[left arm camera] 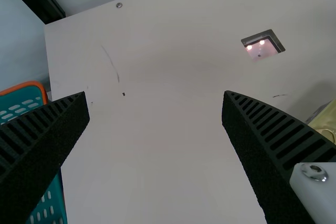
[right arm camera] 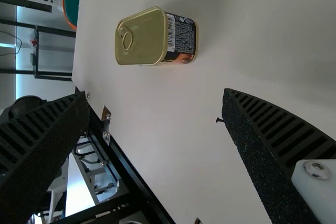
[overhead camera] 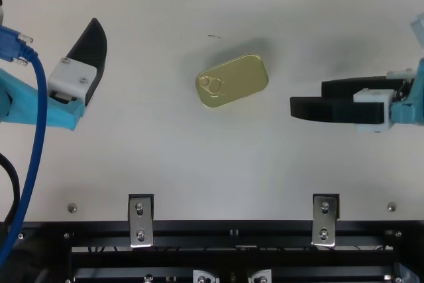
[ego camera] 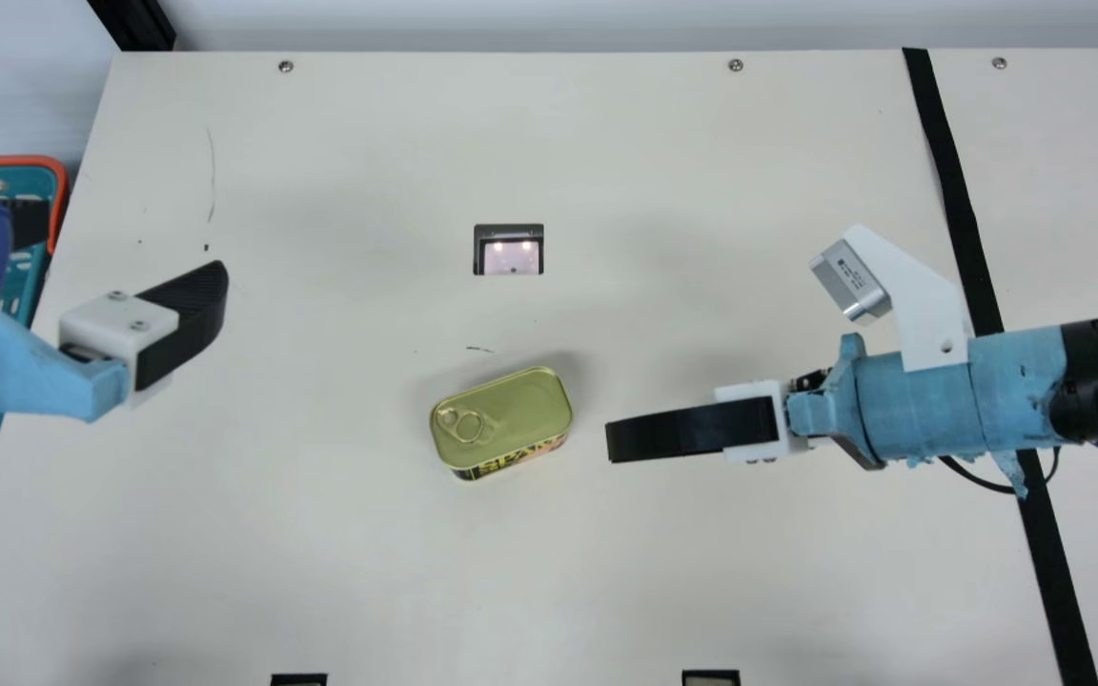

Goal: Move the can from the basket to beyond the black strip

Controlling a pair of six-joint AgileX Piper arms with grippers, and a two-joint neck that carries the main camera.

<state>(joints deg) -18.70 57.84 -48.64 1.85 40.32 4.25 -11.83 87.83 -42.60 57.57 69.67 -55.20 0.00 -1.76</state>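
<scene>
Can sits mid-frame on the bench in the main view (pull-tab lid up). Left claw at frame left, right claw at frame right, both spread.

open tabletop runs between the left tool and the can. a tighter gap parts the can from the right tool. in the main view, bare tabletop lies above and below the can, towards both edges. the right arm bars the straight way from the can to the strip, crossing over it, with a bracket jutting out on its upper side and a cable looping on its lower side. above the bracket there's room to pass. the left arm hangs partly over the basket, blocking it from above.
</scene>
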